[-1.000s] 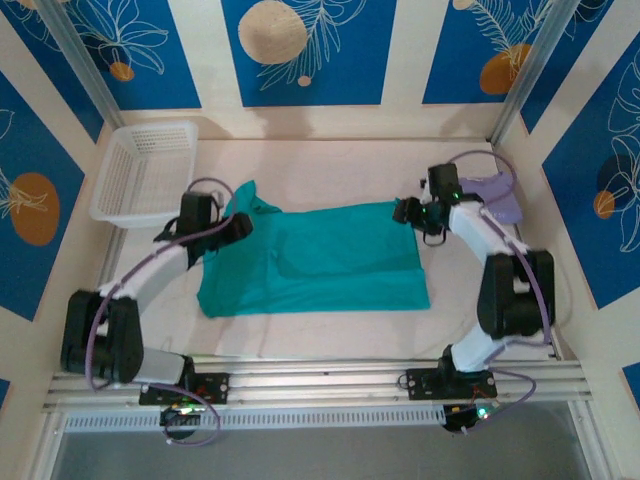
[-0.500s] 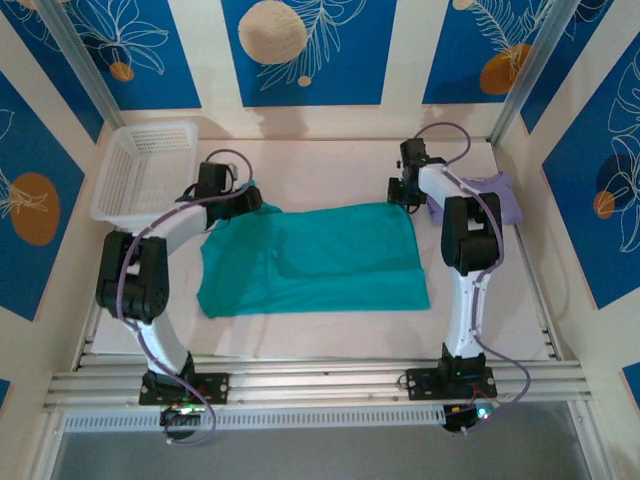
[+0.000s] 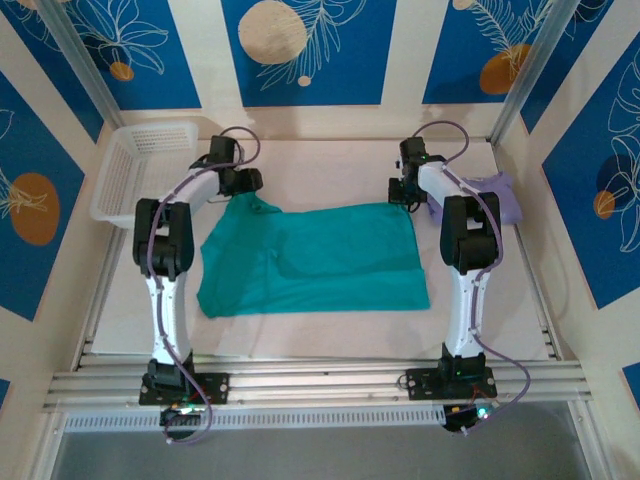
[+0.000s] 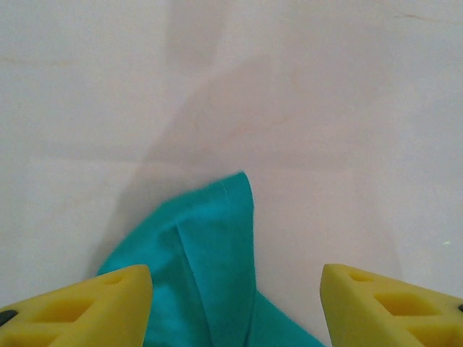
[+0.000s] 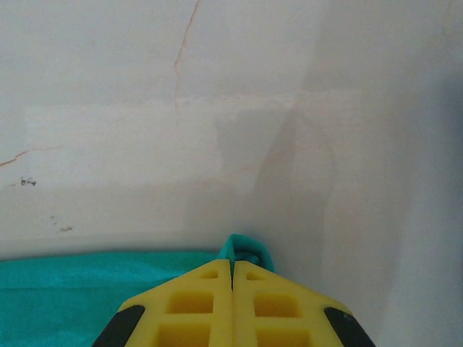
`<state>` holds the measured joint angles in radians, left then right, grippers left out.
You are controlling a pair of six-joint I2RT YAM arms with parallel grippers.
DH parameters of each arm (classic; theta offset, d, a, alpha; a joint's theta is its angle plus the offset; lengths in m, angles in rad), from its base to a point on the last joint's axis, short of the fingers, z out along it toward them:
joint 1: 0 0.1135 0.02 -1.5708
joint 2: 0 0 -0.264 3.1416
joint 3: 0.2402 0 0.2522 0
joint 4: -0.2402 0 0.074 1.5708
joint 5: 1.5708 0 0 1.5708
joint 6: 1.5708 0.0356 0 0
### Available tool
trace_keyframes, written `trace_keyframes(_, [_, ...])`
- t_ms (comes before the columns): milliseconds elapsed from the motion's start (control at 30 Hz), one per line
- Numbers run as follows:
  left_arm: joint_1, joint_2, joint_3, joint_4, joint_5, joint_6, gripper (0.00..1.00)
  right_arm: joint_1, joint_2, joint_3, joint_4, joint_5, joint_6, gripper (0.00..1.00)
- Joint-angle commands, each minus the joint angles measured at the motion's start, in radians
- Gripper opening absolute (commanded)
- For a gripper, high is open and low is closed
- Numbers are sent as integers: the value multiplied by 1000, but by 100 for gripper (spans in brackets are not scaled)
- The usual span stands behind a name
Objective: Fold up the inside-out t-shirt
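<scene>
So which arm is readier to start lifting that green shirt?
The right. The right gripper is shut on the t-shirt at its far corner. The left gripper is open, with the other corner lying loose between its jaws.

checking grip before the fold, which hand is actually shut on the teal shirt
The right hand, shut on the far right corner of the teal t-shirt; the left hand is open, straddling a corner.
</scene>
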<state>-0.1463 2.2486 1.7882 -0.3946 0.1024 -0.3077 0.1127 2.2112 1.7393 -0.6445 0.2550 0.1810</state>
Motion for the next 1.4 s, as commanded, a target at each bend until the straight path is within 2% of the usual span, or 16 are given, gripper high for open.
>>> trace_keyframes(0, [6,71,126,-146,-39,70,62,-7,-1,23,-18,-25,-20,5])
trace_keyframes(200, [0,178,291,-253,-42,113,62,-11,-1,34,-20,-40,-20,5])
trace_keyframes(300, [-3,214,351,-274,-23,120,59,-11,-1,40,-21,-45,-21,5])
trace_keyframes(500, [-10,278,448,-342,-10,118,44,-15,-4,37,-26,-48,-26,5])
trace_keyframes(733, [-8,315,510,-373,0,111,20,-19,-5,37,-26,-54,-29,5])
trace_keyframes(967, [-4,313,556,-374,-4,124,9,-31,-10,48,-25,-50,-40,4])
trace_keyframes(1167, [7,186,488,-347,6,121,0,-39,-68,4,29,-82,-84,2])
trace_keyframes(1367, [16,-81,179,-172,40,70,0,-58,-165,-107,127,-167,-122,1])
